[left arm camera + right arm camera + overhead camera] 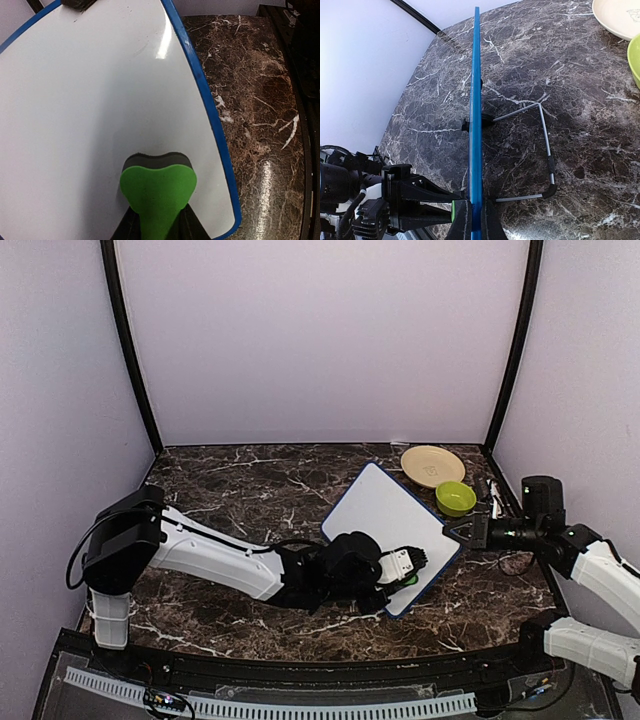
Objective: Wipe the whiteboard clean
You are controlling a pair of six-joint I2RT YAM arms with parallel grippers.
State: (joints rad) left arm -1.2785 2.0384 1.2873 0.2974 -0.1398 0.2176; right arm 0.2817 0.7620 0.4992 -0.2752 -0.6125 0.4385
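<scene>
Nearest you, your left gripper (159,226) has its jaws closed tight on the narrow waist of the green eraser (157,190). The dark felt side faces down onto the whiteboard (385,515), close to the board's near right corner. Gripping it by the waist leaves the wide head free to sweep, and the wrist sits low enough to press the felt flat.

The board lies at an angle on the right-centre of the table (230,490), with one corner pointing toward the arms. Your right gripper (475,222) has its jaws pinched on the blue frame at the board's right-hand edge. Judging by that hold, its job is to brace the board so the eraser's push does not slide it.

In the right wrist view a wire stand (546,145) juts from the back face. The board probably rests on it at a tilt rather than flat, though that edge-on view does not settle it. If it is tilted, the brace matters all the more.

The white face around the eraser shows no ink I can make out. A faint scuff near the far edge may only be glare, so check there before calling the task done.

Beyond the board, a green bowl (455,498) sits just beside its far right edge. A tan plate (430,465) lies behind the bowl, near the back wall. Long strokes toward that side could nudge the bowl, and the right arm also crowds that corner.
</scene>
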